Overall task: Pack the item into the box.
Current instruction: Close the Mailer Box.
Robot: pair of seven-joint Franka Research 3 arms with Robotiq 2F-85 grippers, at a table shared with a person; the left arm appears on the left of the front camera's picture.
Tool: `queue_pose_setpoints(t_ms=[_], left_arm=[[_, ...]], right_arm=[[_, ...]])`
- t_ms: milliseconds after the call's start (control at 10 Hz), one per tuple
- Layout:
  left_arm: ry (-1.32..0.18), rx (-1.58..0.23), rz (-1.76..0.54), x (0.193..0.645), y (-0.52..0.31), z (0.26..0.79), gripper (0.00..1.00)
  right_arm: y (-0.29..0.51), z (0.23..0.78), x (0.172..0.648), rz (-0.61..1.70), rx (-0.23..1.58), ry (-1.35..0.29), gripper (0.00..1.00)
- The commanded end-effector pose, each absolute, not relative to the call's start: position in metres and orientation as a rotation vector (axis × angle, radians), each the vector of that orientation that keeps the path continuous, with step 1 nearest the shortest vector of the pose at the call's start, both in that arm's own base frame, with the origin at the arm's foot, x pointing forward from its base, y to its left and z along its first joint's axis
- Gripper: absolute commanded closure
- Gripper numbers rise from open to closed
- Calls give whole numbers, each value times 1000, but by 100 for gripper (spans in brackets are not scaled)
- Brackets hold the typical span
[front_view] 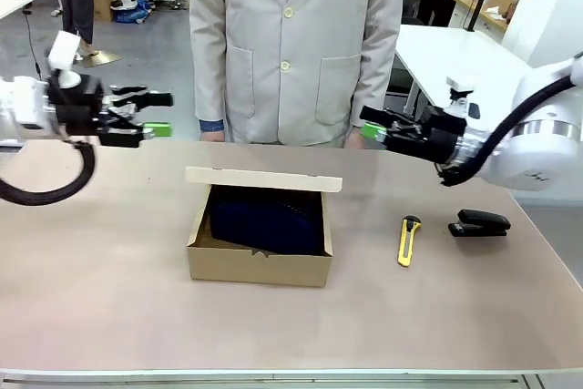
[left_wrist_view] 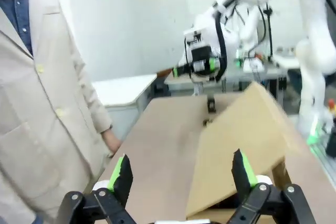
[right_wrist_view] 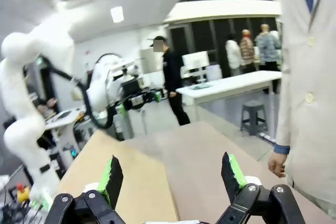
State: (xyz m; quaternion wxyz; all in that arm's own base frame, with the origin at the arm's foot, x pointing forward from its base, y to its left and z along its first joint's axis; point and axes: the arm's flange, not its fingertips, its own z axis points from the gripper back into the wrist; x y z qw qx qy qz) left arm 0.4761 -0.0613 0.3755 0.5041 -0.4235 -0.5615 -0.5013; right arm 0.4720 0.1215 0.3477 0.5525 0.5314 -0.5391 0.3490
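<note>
Workshop benches and other rigs behind, a person in a pale coat point(front_view: 296, 43) at the far edge, and between us the beige tabletop point(front_view: 109, 280). I've got both arms up and level, well above the surface. My left gripper point(front_view: 157, 114) hangs with its green-padded fingers point(left_wrist_view: 122, 174) spread wide, nothing between them; my right gripper point(front_view: 372, 128) is the same, jaws apart and empty, pads point(right_wrist_view: 231, 174) framing bare table.

Now the goods: the dark navy soft fabric pouch point(front_view: 269, 220) already lies down inside the shallow brown corrugated cardboard box point(front_view: 260, 263), which sits below and between the two grippers, roughly mid-table. Pouch and box both run their long axis side to side, parallel to the line joining my hands. The box's hinged lid flap point(front_view: 264, 179) stands raised along the far edge, toward the person.

So I judge the packing itself done, and closing that flap is what's left. From the left gripper the flap lies down and inward, and its tan face looms right past my left fingertips in the wrist view; from the right gripper it's down and inward too. Both look about equally near.

Below the right gripper, clear of the box, rest a yellow utility knife point(front_view: 409, 240) and a black stapler point(front_view: 479, 223).
</note>
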Motion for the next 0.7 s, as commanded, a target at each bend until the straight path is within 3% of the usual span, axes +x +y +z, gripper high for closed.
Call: queue_pose_setpoints(t_ms=[0,300,600], left_arm=[[-1338,-1132,-1166,497,-101,370,0],[-1221,-1200,-1320,496,-140,358,0],[-990,-1144,-1564,474,-147,340,0]], right_arm=[[162,356,465,806,1196,-1249,0],[190,339,454,956,1178,-1104,0],[201,319,426,1126,1108,-936,0]])
